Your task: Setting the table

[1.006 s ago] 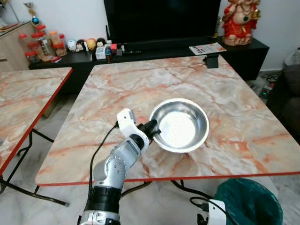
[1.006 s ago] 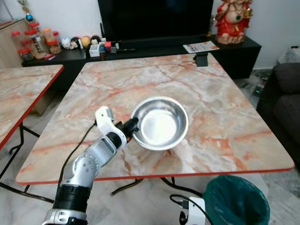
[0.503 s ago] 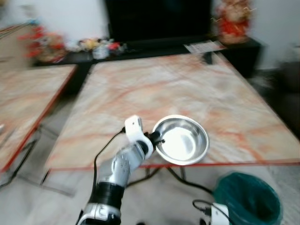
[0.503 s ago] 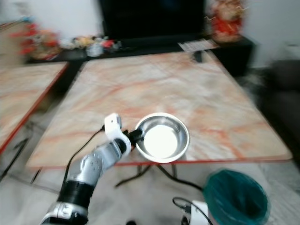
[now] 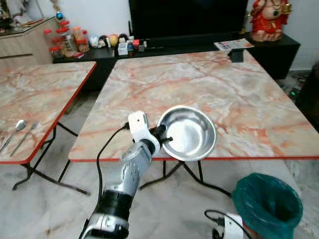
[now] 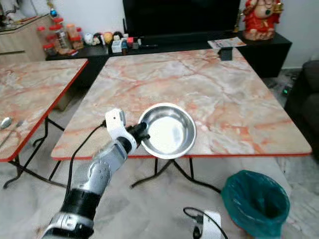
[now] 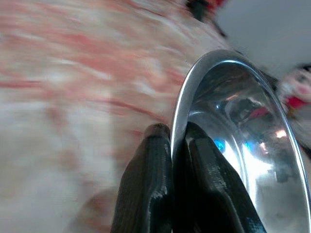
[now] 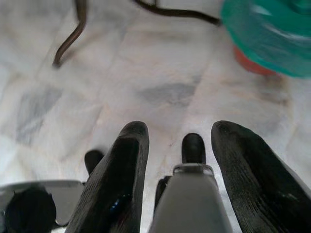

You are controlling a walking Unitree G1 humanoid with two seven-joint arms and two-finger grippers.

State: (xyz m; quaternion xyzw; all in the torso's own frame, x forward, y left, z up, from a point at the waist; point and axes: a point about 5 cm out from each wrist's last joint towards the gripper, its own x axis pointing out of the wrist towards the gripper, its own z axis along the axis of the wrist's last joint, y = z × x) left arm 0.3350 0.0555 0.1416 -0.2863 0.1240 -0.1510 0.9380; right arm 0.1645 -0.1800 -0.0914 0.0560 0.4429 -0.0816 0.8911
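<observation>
A shiny steel bowl (image 5: 188, 132) hangs over the front edge of the marble table (image 5: 209, 84), held up by my left gripper (image 5: 162, 135), which is shut on its left rim. In the left wrist view the two black fingers (image 7: 160, 184) pinch the bowl's rim (image 7: 194, 87), one outside and one inside. A spoon (image 5: 14, 130) and a fork (image 5: 26, 133) lie on the second marble table (image 5: 40, 94) to the left. My right gripper (image 8: 177, 145) hangs low with its fingers open, pointing at the tiled floor.
A green bin (image 5: 268, 203) stands on the floor at the front right. Behind the tables, a black TV stand (image 5: 164, 47) carries jars (image 5: 62, 40), small figures and a red statue (image 5: 269, 20). A cable (image 8: 160, 12) is attached to my right arm. There is a gap between the two tables.
The camera has backed away and swung left; both tables now show more fully. The bowl stays in the left gripper, now over the table's front edge rather than above its top.
</observation>
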